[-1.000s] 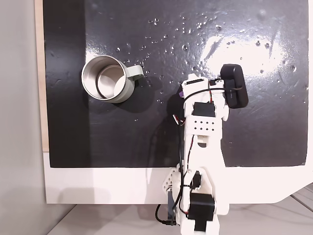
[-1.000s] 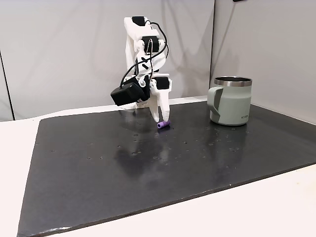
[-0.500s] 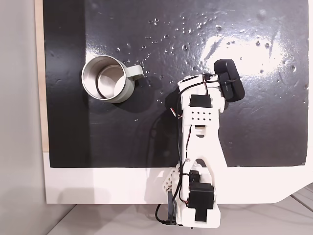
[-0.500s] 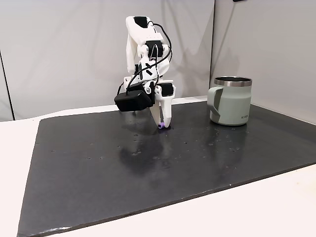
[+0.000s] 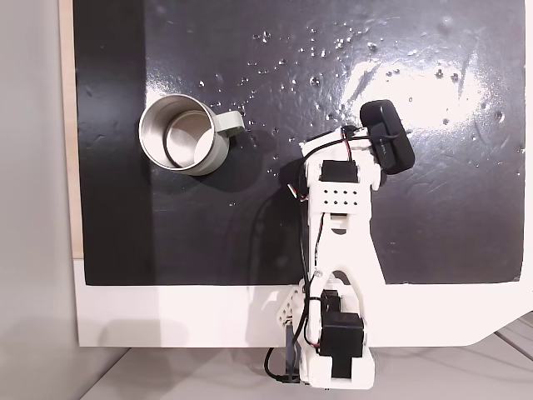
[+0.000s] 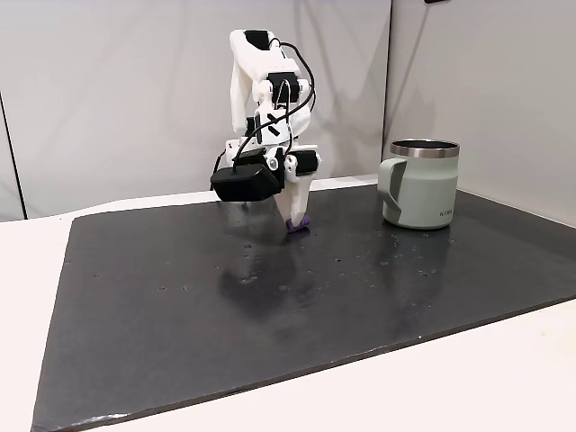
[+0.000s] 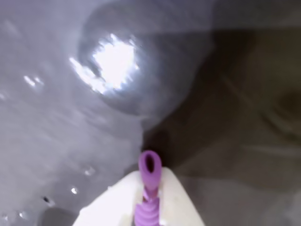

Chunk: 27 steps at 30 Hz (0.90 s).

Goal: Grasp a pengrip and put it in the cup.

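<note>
Pengrip (image 7: 149, 188): lilac ribbed tube clamped between the closed white gripper (image 6: 297, 221) fingers at the black mat (image 6: 270, 297), long axis apparently along the fingers, open end outward; cup (image 6: 419, 184) stands well apart, rightward in that fixed view.

A second ago we saw the pengrip (image 6: 300, 222) lying free on the black mat just beside the white fingers (image 6: 292, 205); now the fingers have closed around it. In the wrist view its purple tube (image 7: 149, 181) now sits pinched between them. The arm has also swung slightly leftward in the overhead fixed view.
</note>
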Each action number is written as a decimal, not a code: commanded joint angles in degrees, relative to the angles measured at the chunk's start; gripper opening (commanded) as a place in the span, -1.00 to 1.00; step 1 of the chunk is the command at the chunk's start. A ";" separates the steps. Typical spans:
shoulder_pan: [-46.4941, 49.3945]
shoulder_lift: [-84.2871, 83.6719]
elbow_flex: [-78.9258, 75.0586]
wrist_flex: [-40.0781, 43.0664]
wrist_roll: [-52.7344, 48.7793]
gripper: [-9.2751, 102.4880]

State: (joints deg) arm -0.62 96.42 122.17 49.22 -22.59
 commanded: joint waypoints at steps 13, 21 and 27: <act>-10.99 21.09 -18.11 19.07 11.95 -0.82; -16.00 14.77 -32.34 21.53 20.30 -0.83; -20.39 6.50 -45.26 26.19 23.64 -0.83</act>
State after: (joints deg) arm -18.81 104.77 84.99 73.83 -0.53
